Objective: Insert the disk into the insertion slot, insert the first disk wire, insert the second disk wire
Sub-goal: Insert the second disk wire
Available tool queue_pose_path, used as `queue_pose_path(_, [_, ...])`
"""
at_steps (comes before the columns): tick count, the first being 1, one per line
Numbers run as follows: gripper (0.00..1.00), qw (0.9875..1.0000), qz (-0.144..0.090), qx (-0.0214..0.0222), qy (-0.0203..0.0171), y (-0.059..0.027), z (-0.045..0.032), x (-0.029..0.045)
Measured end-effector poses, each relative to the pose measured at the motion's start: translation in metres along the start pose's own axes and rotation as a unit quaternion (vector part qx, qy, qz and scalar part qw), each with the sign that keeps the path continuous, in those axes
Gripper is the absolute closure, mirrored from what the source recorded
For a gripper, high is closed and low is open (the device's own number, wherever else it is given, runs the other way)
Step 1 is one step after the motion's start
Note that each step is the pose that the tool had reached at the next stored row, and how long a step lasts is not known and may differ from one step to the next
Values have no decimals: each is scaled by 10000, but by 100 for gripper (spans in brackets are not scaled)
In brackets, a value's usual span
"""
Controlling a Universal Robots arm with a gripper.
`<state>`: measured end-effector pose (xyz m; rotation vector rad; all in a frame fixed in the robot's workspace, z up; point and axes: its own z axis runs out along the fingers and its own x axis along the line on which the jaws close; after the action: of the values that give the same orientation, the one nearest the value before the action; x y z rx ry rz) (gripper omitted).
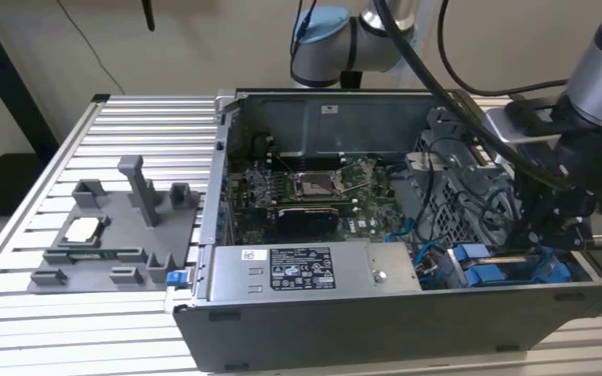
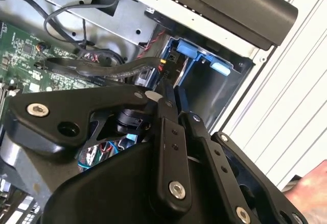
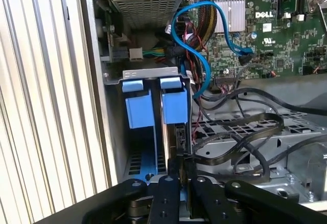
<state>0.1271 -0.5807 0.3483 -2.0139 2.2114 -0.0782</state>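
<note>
In the exterior view, the desk point(image 1: 29, 345) carries an open computer case point(image 1: 385, 329). At lower right of that frame, the disk point(image 1: 510, 274) stands on edge in the insertion slot point(image 1: 578, 270), directly below the gripper point(image 1: 552, 235). In the first wrist view, the fingers point(image 3: 172, 183) are clenched on a flat wire point(image 3: 240, 145) at the disk's end.

Ext. view high, wide over case point(image 1: 406, 329); both wrist views close on blue bay point(image 3: 153, 106).

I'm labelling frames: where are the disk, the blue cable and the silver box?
disk point(image 3: 175, 113): first wrist view, on its blue carrier frame.
blue cable point(image 3: 204, 66): first wrist view, on the bend of its loop.
silver box point(image 1: 301, 269): exterior view, on its black-and-white label.
</note>
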Motion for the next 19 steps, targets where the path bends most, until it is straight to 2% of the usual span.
queue_pose_path(3, [84,10000,-1,20,1,29,4,-3])
queue_pose_path(19, [84,9999,-8,122,-2,39,47,-17])
